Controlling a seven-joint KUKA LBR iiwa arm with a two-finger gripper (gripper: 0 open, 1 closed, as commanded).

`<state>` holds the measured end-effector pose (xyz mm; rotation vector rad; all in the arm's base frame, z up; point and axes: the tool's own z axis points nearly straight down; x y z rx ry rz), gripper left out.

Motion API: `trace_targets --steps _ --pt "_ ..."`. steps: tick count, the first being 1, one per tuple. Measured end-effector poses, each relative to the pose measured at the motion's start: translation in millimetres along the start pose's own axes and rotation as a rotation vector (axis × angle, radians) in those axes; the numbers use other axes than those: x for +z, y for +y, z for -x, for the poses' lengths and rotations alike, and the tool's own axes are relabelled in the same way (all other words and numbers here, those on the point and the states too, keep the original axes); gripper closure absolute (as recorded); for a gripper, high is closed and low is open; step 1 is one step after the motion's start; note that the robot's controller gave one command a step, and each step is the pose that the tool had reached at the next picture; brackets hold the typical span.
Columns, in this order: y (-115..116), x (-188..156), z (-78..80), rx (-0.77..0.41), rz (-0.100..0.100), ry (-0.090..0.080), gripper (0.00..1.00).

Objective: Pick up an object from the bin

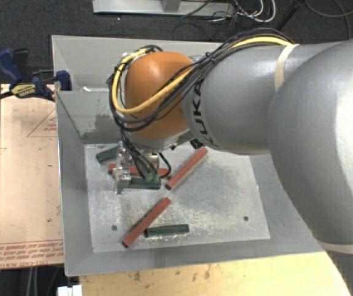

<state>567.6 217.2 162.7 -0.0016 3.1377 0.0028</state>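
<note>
In the camera view the gripper (123, 175) hangs low in the left half of the bin (71, 165), under the arm's orange cover (155, 97); whether it is wide or narrow cannot be told. A green block (147, 181) lies just beside it on its right, and a green piece (107, 154) lies near it, towards the back wall. A red bar (186, 168) slants just right of the block, while a second red bar (147, 222) and a green bar (166, 230) lie near the front wall, apart from the gripper.
</note>
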Motion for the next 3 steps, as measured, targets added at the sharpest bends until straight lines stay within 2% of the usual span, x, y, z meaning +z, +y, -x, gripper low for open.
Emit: trace_targets --steps 1,2,3 --pt "0 -3 0.4 0.002 0.000 0.001 1.00" --pt "8 -30 2.8 0.033 -0.002 0.006 1.00" --pt "0 -66 2.7 0.046 0.000 0.003 1.00"
